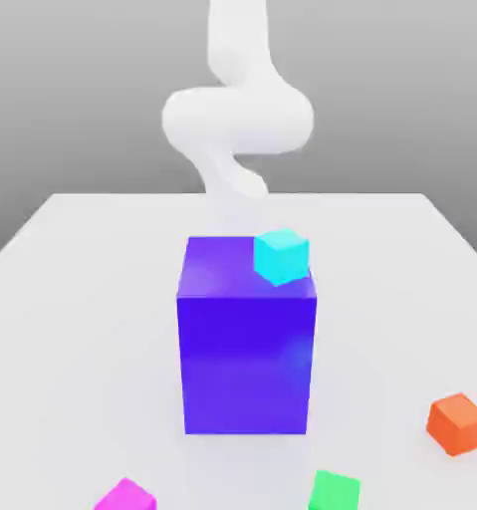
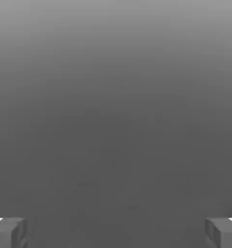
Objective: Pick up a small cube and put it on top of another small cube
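Our gripper (image 2: pixel 116 233) wide apart and empty, our arm (image 1: pixel 238 120) behind the blue block (image 1: pixel 246 364), cyan cube (image 1: pixel 282 256) above it, pink cube (image 1: pixel 126 497), green cube (image 1: pixel 335 492) and orange cube (image 1: pixel 458 424) on our table (image 1: pixel 83 329).

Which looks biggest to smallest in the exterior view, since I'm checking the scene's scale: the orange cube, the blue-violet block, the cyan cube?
1. Blue-violet block, by far the largest.
2. Orange cube and cyan cube: they look alike in size, so I leave them unranked.
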Motion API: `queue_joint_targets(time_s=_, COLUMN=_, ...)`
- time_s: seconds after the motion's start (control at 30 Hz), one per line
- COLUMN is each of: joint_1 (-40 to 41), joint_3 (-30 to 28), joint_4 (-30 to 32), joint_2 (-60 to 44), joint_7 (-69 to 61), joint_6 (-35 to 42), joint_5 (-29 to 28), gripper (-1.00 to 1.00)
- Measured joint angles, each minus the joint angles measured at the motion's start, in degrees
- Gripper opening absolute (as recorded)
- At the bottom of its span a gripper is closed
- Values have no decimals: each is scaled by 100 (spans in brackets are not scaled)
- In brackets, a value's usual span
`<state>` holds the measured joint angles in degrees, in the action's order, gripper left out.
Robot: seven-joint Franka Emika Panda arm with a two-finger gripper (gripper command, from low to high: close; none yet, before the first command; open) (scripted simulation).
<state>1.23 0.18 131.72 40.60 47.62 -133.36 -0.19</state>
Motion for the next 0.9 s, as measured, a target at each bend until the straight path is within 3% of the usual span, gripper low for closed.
queue_joint_targets(time_s=0.57, joint_1=656, joint_3=-81, joint_4=-40, joint_2=-3567, joint_7=1216, joint_6=-1071, joint_5=-131, gripper=0)
queue_joint_targets(time_s=0.9, joint_1=903, joint_3=-223, joint_4=-62, joint_2=-5643, joint_7=1719, joint_6=-1700, joint_5=84, gripper=0)
